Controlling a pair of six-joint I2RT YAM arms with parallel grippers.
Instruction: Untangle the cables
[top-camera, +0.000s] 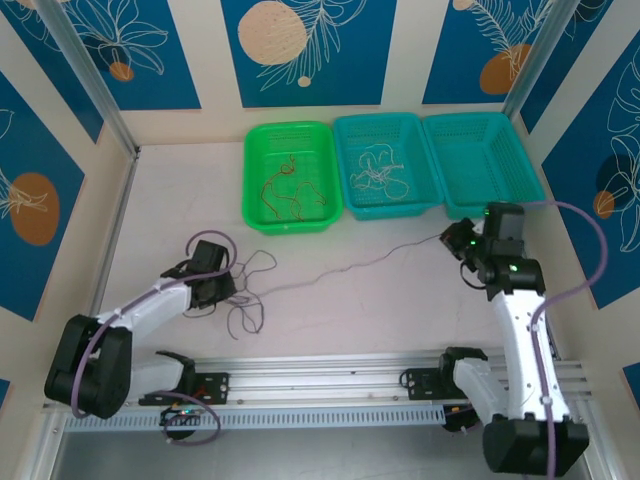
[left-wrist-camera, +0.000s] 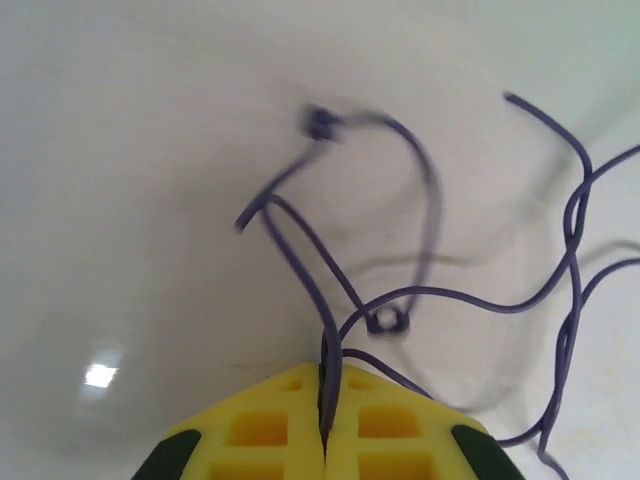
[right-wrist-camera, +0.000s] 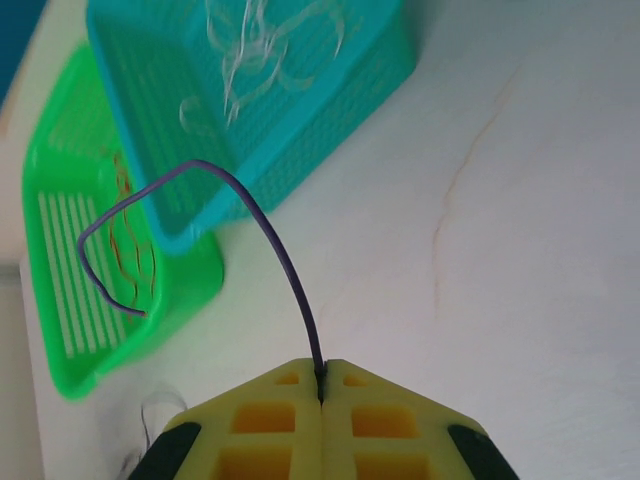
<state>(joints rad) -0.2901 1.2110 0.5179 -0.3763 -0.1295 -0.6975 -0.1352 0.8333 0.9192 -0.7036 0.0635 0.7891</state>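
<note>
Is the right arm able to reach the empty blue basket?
Probably yes: the right gripper sits just before that basket with nothing between, though its jaws are shut on a purple cable.

At the bottom centre of the frame the yellow fingers (left-wrist-camera: 262, 428) of the left gripper (left-wrist-camera: 324, 405) are pressed together on a strand of the dark purple cables (left-wrist-camera: 328, 360). The strands loop upward over the white table (left-wrist-camera: 130, 200) to a blurred knot (left-wrist-camera: 320, 122) at upper centre, with more curling along the right edge.
</note>
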